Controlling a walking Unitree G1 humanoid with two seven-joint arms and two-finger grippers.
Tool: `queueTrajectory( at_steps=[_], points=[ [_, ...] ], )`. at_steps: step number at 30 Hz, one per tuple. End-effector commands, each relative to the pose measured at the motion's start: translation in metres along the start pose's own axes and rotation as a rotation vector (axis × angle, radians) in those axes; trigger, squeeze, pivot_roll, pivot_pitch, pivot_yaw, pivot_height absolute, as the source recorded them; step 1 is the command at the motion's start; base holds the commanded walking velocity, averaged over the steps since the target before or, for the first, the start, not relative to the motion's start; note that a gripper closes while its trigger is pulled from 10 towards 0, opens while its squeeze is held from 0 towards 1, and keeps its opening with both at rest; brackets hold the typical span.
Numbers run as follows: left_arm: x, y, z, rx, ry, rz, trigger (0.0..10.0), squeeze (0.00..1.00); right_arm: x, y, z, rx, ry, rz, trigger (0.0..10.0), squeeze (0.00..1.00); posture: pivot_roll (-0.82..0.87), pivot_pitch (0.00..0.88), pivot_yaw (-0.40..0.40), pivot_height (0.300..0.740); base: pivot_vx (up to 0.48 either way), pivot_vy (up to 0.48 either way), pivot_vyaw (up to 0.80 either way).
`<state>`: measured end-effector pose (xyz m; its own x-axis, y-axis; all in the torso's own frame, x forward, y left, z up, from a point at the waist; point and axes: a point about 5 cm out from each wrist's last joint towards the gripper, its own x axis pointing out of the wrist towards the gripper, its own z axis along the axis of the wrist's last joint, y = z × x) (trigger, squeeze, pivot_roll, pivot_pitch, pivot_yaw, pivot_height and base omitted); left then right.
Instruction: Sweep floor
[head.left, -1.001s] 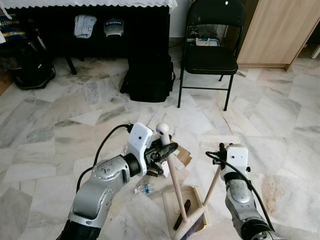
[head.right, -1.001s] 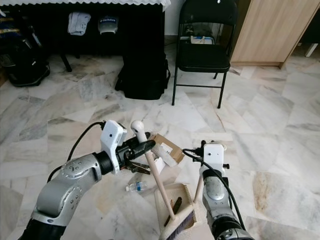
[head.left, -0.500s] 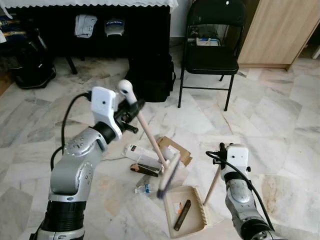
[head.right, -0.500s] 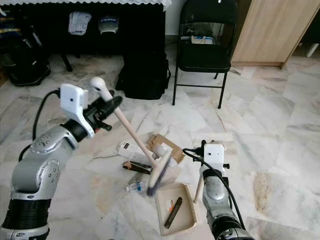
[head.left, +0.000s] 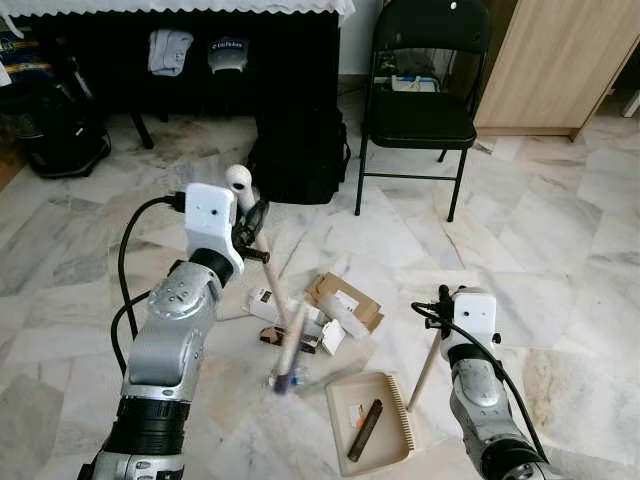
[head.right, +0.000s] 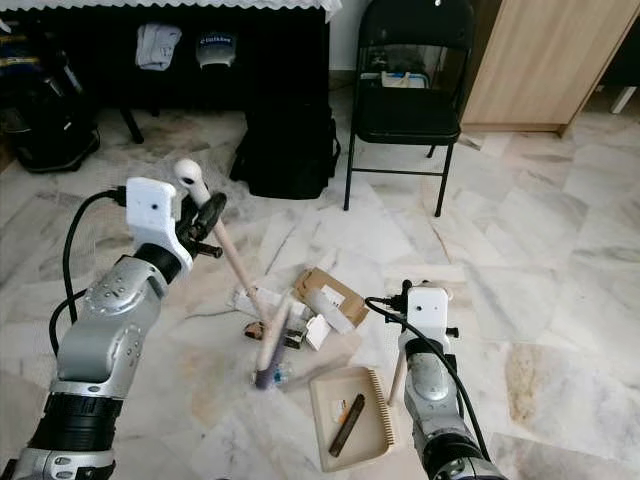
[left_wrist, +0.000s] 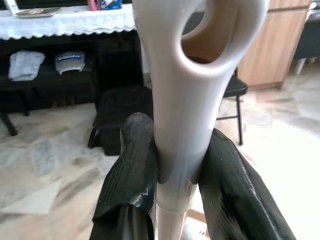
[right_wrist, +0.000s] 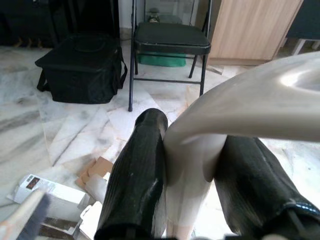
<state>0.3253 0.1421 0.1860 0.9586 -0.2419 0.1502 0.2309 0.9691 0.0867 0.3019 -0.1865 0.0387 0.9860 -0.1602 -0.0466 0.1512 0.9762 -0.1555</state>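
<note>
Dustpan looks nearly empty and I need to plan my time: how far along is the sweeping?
Done: one dark stick-like piece and a small scrap lie in the dustpan. In hand: the left pincer grips the broom, its blurred head by the plastic bottle; the right pincer holds the dustpan's handle. Left: cardboard, small boxes and the bottle lie on the floor.

So the dustpan (head.left: 372, 424) sat on the floor (head.left: 560, 260) just left of the right arm, with a pile of boxes (head.left: 330, 305) behind it. The broom head (head.left: 284, 372) was left of the dustpan, by a bottle (head.right: 281, 372). Farther back stood a folding chair (head.left: 420, 100), with a bag (head.left: 297, 152) to its left.
</note>
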Motion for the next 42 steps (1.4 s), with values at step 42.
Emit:
queueTrajectory(
  at_steps=[42],
  points=[
    [-0.001,-0.009,-0.022,0.285,-0.035,-0.013,10.0,0.00,0.014,-0.003,0.086,0.213,-0.353,-0.028,10.0,0.00,0.07,0.029,0.007,0.740,0.000,0.000,0.00]
  ],
)
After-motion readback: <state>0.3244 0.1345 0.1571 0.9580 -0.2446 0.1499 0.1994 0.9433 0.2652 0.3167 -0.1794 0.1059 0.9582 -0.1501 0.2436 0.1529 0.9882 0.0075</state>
